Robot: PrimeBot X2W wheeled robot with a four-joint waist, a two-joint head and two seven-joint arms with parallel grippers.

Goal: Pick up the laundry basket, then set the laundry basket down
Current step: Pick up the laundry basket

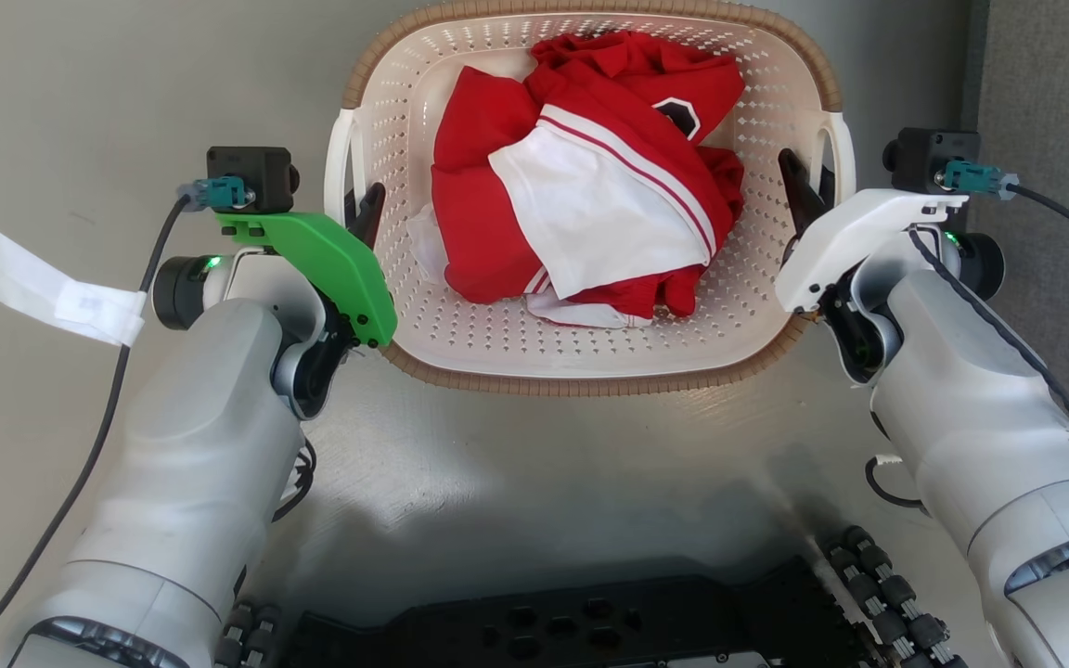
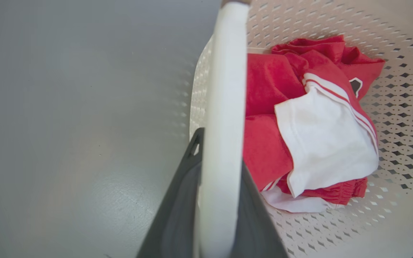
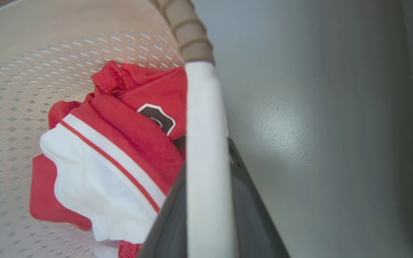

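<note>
I find the cream perforated plastic laundry basket (image 1: 590,376) between my arms, over grey floor (image 1: 534,464). Left gripper (image 1: 361,199) and right gripper (image 1: 808,174): jaws clamped on its white side handles (image 2: 224,107). Pick-up step, I judge; next calls for an even two-arm lift.

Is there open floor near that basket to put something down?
Yes: grey floor between the laundry basket and the robot's dark base, and outward of the left gripper. Crowded: both handles, clasped by that and the right gripper, and the basket's inside, piled with red-and-white clothes.
</note>
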